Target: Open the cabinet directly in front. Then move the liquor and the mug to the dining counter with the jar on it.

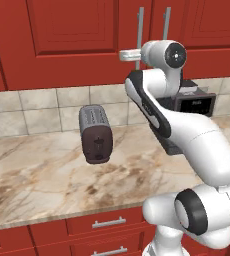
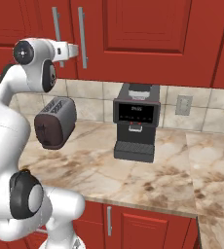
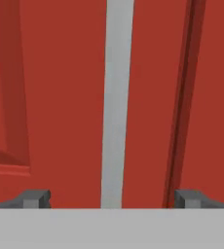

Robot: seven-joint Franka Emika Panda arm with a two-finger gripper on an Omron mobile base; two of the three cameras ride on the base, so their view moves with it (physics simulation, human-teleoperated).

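claw (image 3: 112, 198) spread wide, straddling cabinet (image 3: 60, 97) bar handle (image 3: 116, 107)

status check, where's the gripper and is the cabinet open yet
Gripper open, jaws straddling the bar handle. Cabinet door shut. Nothing in the way.

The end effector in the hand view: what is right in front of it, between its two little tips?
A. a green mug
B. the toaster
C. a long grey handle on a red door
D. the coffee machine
C: in the hand view the open end effector has its tips either side of a long grey bar handle on the shut red cabinet door.
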